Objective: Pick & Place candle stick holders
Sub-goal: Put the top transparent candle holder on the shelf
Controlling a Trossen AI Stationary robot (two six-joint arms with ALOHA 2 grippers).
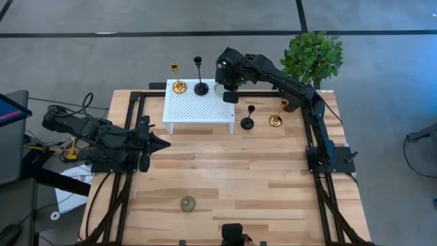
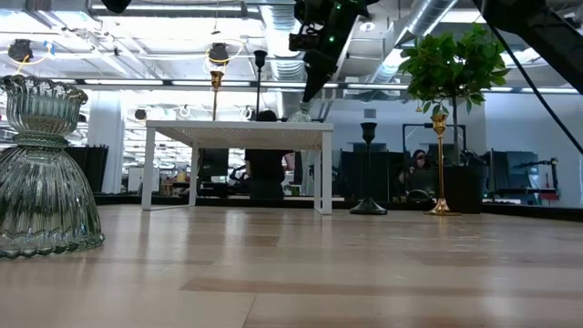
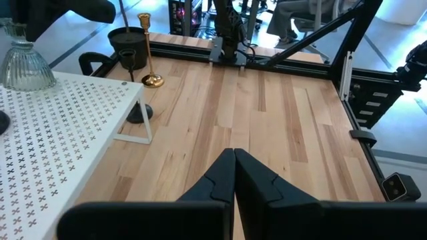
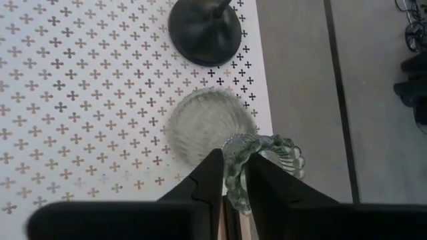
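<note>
My right gripper is over the far right corner of the white perforated stand, shut on a grey-green glass holder. This holder also shows in the left wrist view. A gold holder and a black holder stand on the stand's far edge. Another black holder and gold holder stand on the table to the right of the stand. A second grey-green holder stands near the table's front edge. My left gripper is shut and empty at the table's left. My right gripper pinches the scalloped rim of the glass holder's top cup between its two fingers. One finger is inside the cup and one outside. The fingers come from above, pointing down. The holder stands upright with its ribbed base on the white stand.
A potted plant in a black pot stands at the table's far right corner. Black frame rails run along the table's sides. Bare wood lies between the stand and the front edge.
</note>
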